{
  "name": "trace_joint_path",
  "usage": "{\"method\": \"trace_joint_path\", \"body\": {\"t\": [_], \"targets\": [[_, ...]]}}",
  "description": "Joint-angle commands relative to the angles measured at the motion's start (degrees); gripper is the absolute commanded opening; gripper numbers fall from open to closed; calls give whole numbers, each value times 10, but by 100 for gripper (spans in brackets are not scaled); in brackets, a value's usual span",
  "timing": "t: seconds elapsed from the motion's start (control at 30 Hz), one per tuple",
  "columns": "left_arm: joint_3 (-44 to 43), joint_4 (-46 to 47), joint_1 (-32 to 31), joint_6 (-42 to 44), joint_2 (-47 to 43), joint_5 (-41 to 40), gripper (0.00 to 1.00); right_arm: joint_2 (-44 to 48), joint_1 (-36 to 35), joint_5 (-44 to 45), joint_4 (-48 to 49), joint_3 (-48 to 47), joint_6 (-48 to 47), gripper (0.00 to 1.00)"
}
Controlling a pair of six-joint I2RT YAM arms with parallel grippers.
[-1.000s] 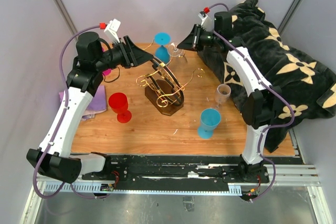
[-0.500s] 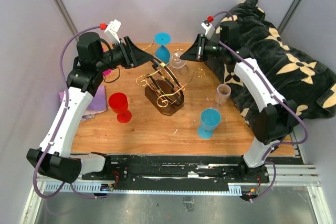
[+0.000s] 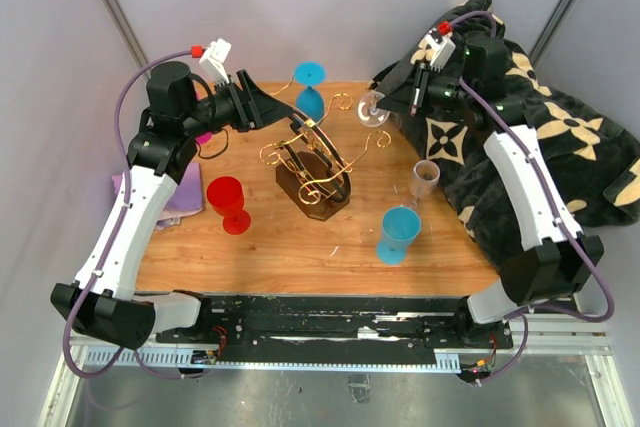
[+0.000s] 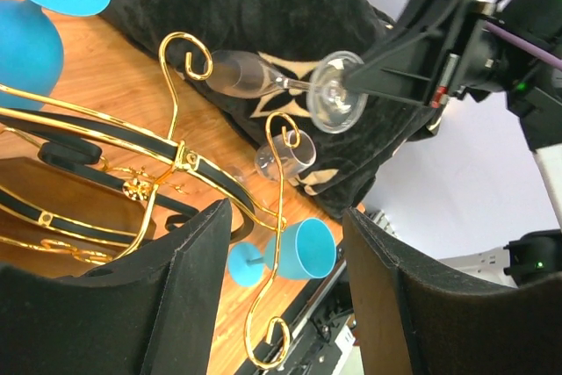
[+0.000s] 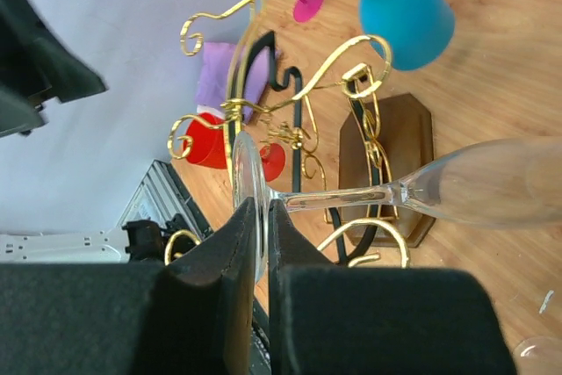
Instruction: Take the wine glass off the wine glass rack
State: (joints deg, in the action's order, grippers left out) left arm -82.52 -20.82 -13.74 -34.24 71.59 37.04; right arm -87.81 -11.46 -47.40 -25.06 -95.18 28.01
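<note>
The wine glass rack [image 3: 312, 165], gold wire scrolls on a dark brown base, stands mid-table. My right gripper [image 3: 390, 99] is shut on the foot rim of a clear wine glass [image 3: 372, 109]. It holds the glass on its side in the air, behind and right of the rack and apart from the wire arms. In the right wrist view the fingers [image 5: 230, 252] pinch the foot and the bowl [image 5: 492, 189] points right, past the rack [image 5: 386, 151]. My left gripper [image 3: 268, 107] is open and empty beside the rack's back left arms [image 4: 180, 157].
A blue goblet [image 3: 310, 87] hangs upside down at the rack's back. A red goblet [image 3: 228, 203], a blue goblet [image 3: 398, 233] and a small clear glass [image 3: 425, 179] stand on the table. A black patterned blanket [image 3: 540, 117] lies right, a purple cloth [image 3: 180, 192] left.
My right gripper has moved right and away from the rack, carrying the clear wine glass off the wire arms. The left arm has stayed in place.
</note>
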Motion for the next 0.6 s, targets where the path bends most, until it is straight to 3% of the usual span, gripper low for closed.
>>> {"method": "trace_joint_path", "body": {"t": [0.0,0.13,0.3,0.43,0.57], "targets": [[3,18,-2,6,-10,0,59,76,-3,-36,33,-17,-34,1],[24,57,4,-13,-24,-1,60,136,-8,-109,122,10,18,1],[103,205,27,-109,-68,52,59,195,-9,-191,367,108,197,1],[199,461,35,-305,-76,133,44,209,-11,-209,550,166,339,1],[282,802,35,-524,-38,163,44,194,-17,-209,685,190,450,1]]}}
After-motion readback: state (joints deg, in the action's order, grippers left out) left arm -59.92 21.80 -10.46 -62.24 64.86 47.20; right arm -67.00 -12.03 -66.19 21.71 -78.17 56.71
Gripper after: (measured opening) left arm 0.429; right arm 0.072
